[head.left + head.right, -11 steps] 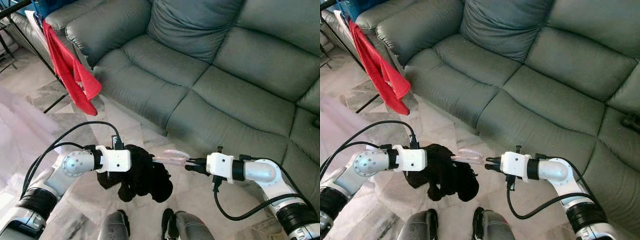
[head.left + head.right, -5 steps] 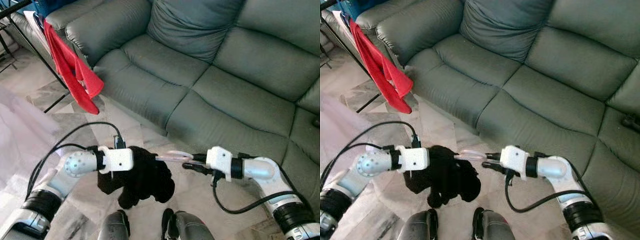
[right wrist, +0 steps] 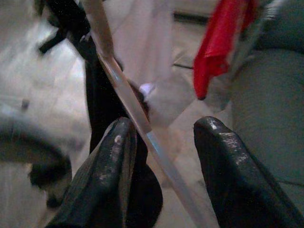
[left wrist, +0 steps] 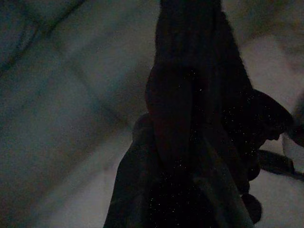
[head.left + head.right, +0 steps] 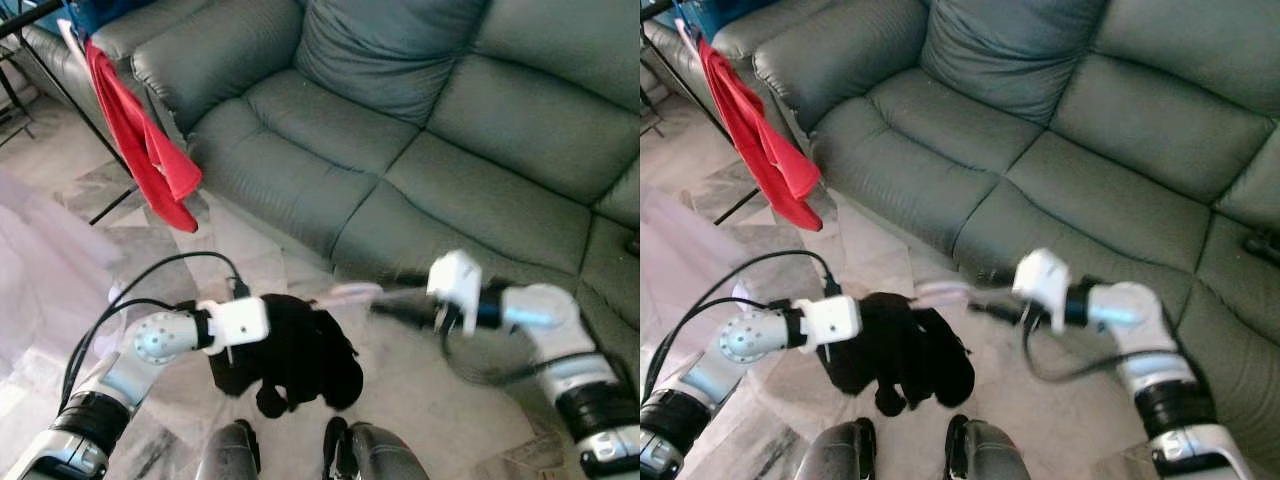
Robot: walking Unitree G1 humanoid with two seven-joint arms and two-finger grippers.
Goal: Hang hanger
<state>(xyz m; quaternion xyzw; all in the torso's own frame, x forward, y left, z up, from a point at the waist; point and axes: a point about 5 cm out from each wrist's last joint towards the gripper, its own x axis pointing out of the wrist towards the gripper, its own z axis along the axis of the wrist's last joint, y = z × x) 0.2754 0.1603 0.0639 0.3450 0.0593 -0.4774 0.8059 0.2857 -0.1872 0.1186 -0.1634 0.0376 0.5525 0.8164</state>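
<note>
In the left eye view, you are looking down at a grey sofa with a tiled floor in front of it. Your left tool is reaching toward the middle, buried in a bundle of black cloth, so you cannot tell how its fingers are standing. A pale, translucent hanger is sticking out of the cloth toward your right tool, which is blurred just in front of the sofa's front edge. A red cloth is hanging beside the sofa's armrest at the far left.

In the right eye view, the same hanger is bridging the gap between the black cloth and the blurred right arm.

In the left wrist view, you are seeing very dark folds of the black cloth right up against the camera.

In the right wrist view, your right tool's two black fingers are standing apart, with the hanger's clear bar running between them, close against one finger.
</note>
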